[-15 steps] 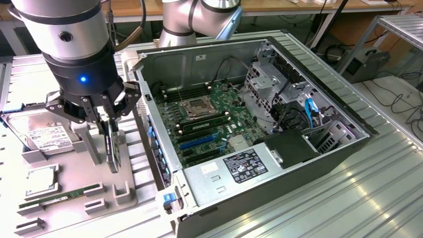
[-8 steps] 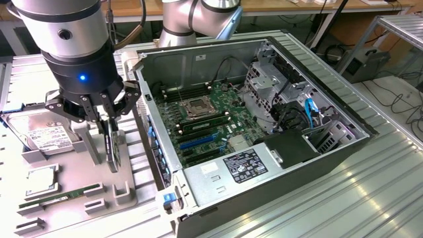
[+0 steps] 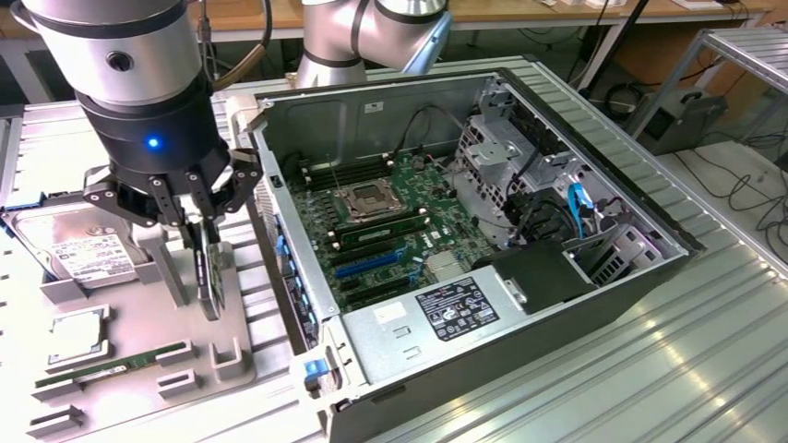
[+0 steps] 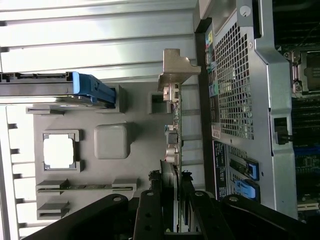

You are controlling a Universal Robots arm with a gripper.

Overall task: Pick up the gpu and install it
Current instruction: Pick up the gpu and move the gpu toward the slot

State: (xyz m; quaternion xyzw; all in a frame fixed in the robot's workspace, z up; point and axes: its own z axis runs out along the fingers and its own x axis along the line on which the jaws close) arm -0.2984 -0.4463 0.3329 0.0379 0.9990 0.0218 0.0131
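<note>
The gpu (image 3: 212,281) hangs on edge above the grey parts holder (image 3: 234,360), at the exterior view's left of the open computer case (image 3: 591,286). My gripper (image 3: 201,242) has come down over the card's top edge, one finger on each face, shut on it. In the wrist view the gpu (image 4: 172,135) shows edge-on, its silver bracket (image 4: 177,70) at the far end, and the gripper (image 4: 172,195) clamps the near end. The card's lower edge is clear of the holder.
The holder (image 4: 135,165) carries a hard drive (image 3: 74,245), a processor chip (image 3: 77,325) and a green memory stick (image 3: 111,367). Inside the case lies the motherboard (image 3: 382,231) with blue expansion slots (image 3: 369,265). The case wall (image 4: 235,85) stands close beside the card.
</note>
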